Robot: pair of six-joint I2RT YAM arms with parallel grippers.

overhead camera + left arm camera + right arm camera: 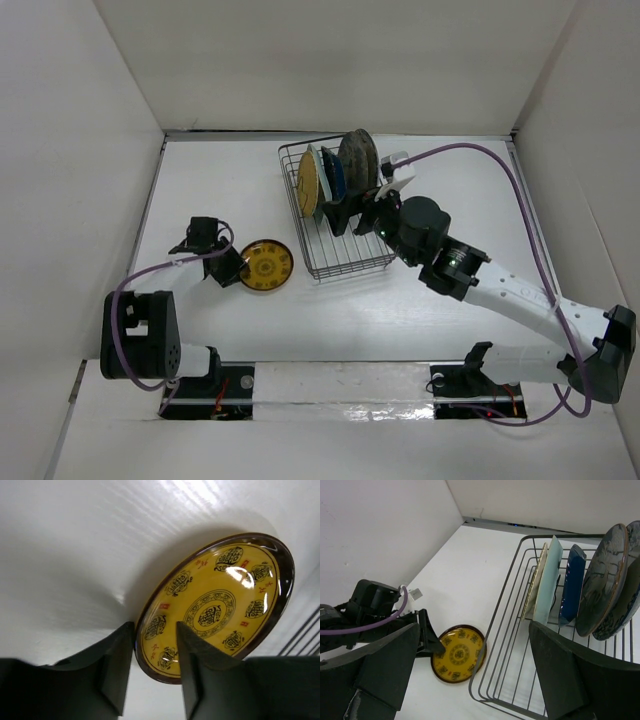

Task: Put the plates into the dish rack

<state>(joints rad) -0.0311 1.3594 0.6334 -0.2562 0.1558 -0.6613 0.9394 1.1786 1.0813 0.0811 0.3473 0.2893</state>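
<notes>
Left gripper (155,630) astride rim of yellow mandala plate (215,610), its medallion writing illegible.

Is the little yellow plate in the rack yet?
Out. The yellow plate lies on the table beside the dish rack, left fingers straddling its rim.

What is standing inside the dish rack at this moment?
The dish rack holds five upright dishes: yellow-tan plate, pale mint plate, navy plate, grey plate, floral plate. The grey plate covers much of the floral plate.
</notes>
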